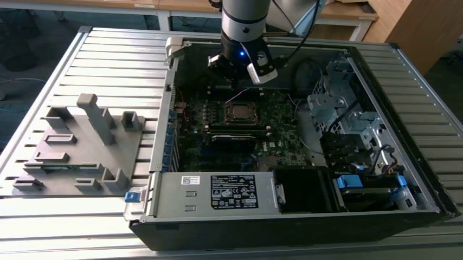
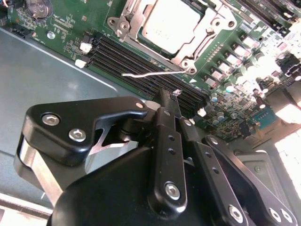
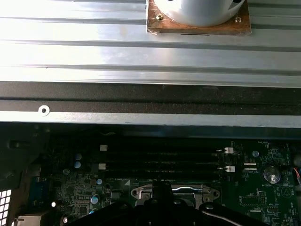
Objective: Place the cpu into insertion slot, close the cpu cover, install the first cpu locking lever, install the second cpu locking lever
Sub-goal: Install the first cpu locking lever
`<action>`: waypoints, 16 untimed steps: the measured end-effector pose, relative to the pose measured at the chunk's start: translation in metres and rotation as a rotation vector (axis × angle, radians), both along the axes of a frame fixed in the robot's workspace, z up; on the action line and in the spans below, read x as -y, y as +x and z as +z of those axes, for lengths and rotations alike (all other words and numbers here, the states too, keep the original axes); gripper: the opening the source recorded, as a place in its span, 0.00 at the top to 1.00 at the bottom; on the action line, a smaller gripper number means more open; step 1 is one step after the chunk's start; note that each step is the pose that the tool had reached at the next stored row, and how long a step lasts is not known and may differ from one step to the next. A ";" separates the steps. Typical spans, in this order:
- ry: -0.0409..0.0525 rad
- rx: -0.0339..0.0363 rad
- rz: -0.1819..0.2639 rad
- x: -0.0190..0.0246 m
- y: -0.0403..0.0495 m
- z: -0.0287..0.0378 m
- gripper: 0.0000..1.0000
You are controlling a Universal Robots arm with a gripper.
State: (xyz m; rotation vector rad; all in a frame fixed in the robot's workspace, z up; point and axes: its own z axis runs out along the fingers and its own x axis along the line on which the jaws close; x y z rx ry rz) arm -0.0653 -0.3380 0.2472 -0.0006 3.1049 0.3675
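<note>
We find the gripper (image 2: 167, 94) with fingers pressed together, gripping nothing, just beside the insertion slot (image 2: 186, 61). The cpu (image 2: 171, 23) sits in the slot under the lowered cpu cover (image 2: 212, 27); a wire lever (image 2: 155, 73) lies beside the slot.

End effector (image 1: 237, 82) hovers above far edge of motherboard (image 1: 217, 154), inside open computer case (image 1: 426, 179). Cpu cover (image 1: 230, 112) lies mid-board, near end effector. Grey fixture (image 1: 79, 146) sits on slatted surface (image 1: 43, 227), exterior view's left.
</note>
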 end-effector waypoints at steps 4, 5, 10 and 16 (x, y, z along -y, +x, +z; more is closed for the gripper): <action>0.0000 0.0000 0.000 0.0000 0.0000 0.0000 0.90; 0.0000 0.0000 0.000 0.0000 0.0000 -0.0001 0.90; -0.0007 0.0001 0.000 0.0000 0.0000 -0.0002 0.90; -0.0242 0.0000 0.000 -0.0001 0.0000 -0.0024 0.90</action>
